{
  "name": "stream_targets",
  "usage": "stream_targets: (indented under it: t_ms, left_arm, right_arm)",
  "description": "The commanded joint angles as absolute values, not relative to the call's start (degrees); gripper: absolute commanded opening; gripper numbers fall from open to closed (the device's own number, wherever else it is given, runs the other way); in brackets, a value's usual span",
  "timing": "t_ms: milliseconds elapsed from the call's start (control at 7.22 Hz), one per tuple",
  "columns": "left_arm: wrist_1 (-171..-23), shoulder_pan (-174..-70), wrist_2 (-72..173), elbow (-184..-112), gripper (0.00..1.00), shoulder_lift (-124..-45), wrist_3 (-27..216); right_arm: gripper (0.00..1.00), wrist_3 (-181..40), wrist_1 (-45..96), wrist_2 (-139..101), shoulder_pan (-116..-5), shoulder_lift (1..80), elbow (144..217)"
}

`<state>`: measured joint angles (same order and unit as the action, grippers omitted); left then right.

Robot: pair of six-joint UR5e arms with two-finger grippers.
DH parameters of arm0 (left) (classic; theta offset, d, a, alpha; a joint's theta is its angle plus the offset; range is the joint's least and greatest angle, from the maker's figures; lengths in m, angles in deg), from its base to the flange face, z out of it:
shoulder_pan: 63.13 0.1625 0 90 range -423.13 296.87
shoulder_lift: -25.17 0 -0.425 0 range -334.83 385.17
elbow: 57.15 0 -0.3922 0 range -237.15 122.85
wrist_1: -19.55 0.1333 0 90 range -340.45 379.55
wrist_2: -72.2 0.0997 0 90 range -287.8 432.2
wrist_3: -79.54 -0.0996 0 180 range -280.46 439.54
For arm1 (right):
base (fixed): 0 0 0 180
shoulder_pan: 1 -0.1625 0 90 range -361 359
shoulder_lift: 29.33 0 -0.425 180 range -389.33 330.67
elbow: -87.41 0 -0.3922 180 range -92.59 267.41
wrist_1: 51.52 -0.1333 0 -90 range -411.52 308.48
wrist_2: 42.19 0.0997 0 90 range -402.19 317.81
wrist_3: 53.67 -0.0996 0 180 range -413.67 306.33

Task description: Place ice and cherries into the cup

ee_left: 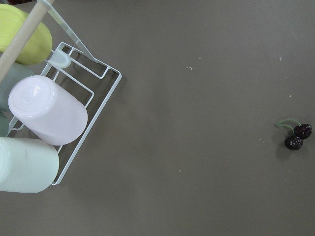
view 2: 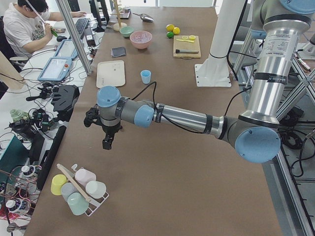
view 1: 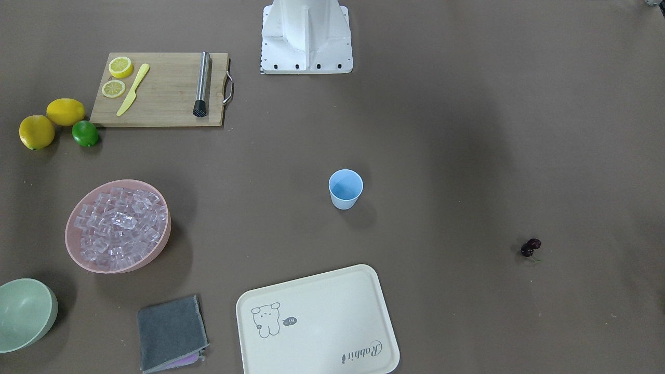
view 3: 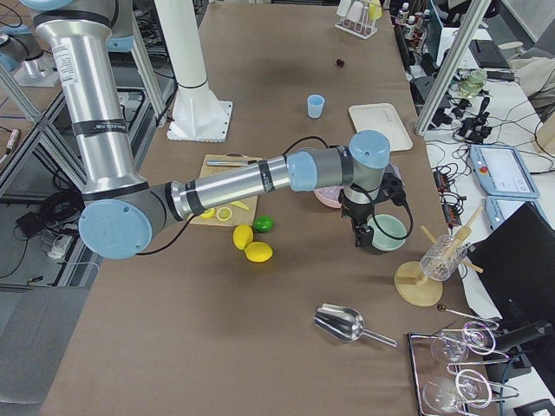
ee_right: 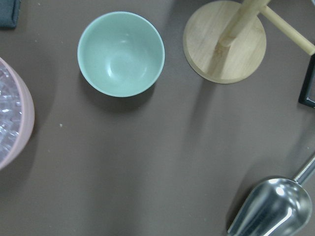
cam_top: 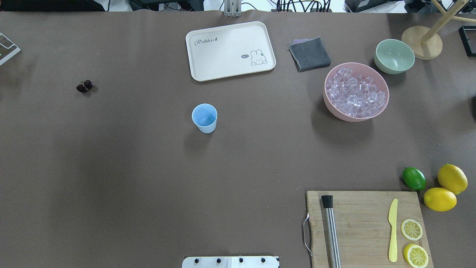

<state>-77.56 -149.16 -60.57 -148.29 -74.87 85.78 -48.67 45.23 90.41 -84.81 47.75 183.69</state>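
Both arms hang above the table ends, the left gripper [view 2: 107, 143] and the right gripper [view 3: 358, 238] with their fingers wide apart. The cup [cam_top: 204, 118] stands mid-table, the cherries [cam_top: 84, 86] lie well apart on bare cloth, and the ice [cam_top: 355, 93] fills the pink bowl [cam_top: 332, 108].

The surface [cam_top: 148, 186] is dull brown. The cup [cam_top: 204, 118] is light blue, paler inside; the cherries [cam_top: 84, 86] are near-black red with green stems. Colourless, glassy ice [cam_top: 355, 93] fills a pink bowl [cam_top: 333, 108]. The cream tray [cam_top: 223, 56] bears a line-drawn rabbit and dark script; the lemons [cam_top: 440, 199] are yellow, the lime [cam_top: 414, 178] green.
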Motion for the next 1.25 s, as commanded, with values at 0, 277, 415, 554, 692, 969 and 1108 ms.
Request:
stream_targets:
  t_ms: [0,277,415,554,692,969,1108]
  left_arm:
    - [-77.57,-149.17,-60.42,-148.47,0.97,-74.84,85.86]
    - [-77.57,-149.17,-60.42,-148.47,0.97,-74.93,85.87]
    - [-78.01,-149.17,-60.42,-148.47,0.97,-74.93,85.87]
    - [-78.88,-149.08,-60.42,-148.47,0.97,-74.93,85.95]
    - [-79.15,-149.08,-60.42,-148.21,0.97,-74.93,85.87]
    - [-79.76,-149.00,-60.42,-148.03,0.97,-75.28,85.69]
    - [-80.46,-149.00,-60.34,-148.12,0.97,-75.28,85.78]
  right_arm:
    - [0.99,-60.21,44.99,90.78,-79.24,44.15,184.52]
    - [0.99,-73.72,44.99,90.53,-73.80,41.44,187.95]
    - [0.99,-83.02,44.55,89.57,-69.68,39.76,187.78]
    - [0.99,-93.90,40.98,89.30,-67.29,38.88,187.95]
    - [0.99,-103.06,36.16,85.64,-62.31,38.87,187.87]
    - [0.99,-113.22,33.82,74.73,-53.06,38.26,186.74]
    - [0.99,-113.35,33.82,74.62,-52.68,39.21,186.46]
